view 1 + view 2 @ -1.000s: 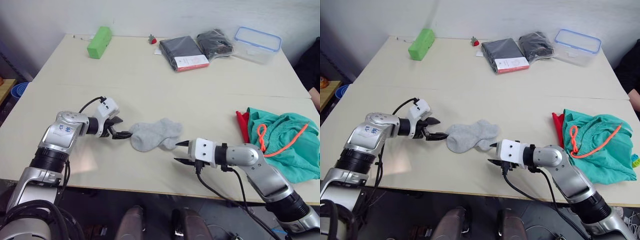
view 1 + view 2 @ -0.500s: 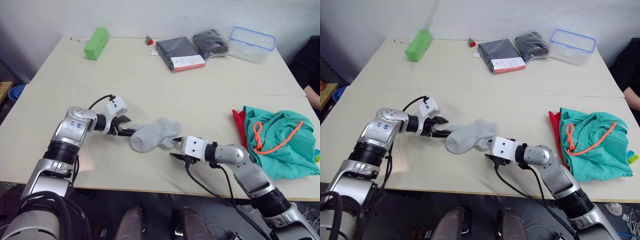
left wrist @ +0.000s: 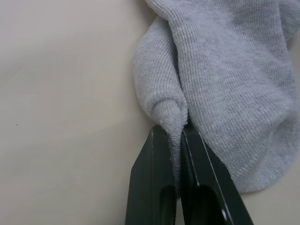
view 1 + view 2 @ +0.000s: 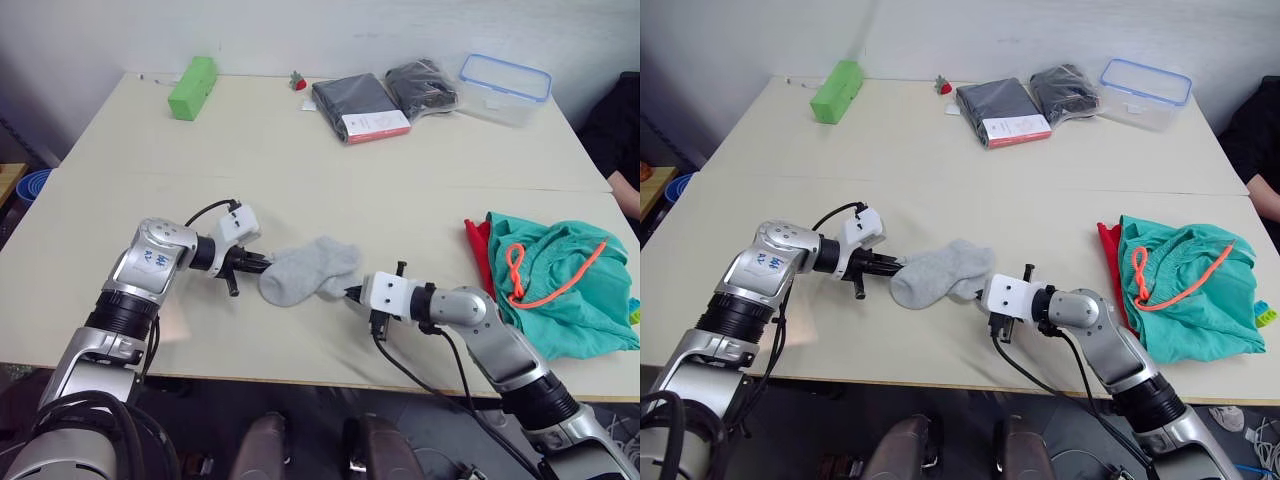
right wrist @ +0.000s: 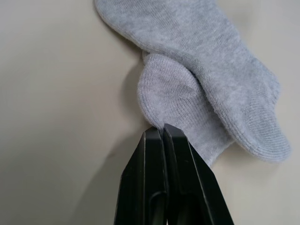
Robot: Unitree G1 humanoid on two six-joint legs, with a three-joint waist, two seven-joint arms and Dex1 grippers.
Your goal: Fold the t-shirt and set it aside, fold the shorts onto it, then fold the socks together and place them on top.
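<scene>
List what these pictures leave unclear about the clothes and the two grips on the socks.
- T-shirt: head views show just a red edge; the shorts cover the rest, so its fold can't be judged.
- Socks: how the two overlap underneath is hidden.
- Right gripper: right wrist view shows fingers shut at the sock's edge; how much cloth lies between them is unclear.
- Left gripper: pinches a fold; how many layers is unclear.

The socks (image 3: 225,70) are soft grey ribbed knit, matt and slightly fuzzy, pinched between the smooth, faintly glossy black plastic fingers (image 3: 154,187) of the left gripper (image 3: 180,133); beneath it the bench (image 3: 61,93) looks smooth, matt cream
</scene>
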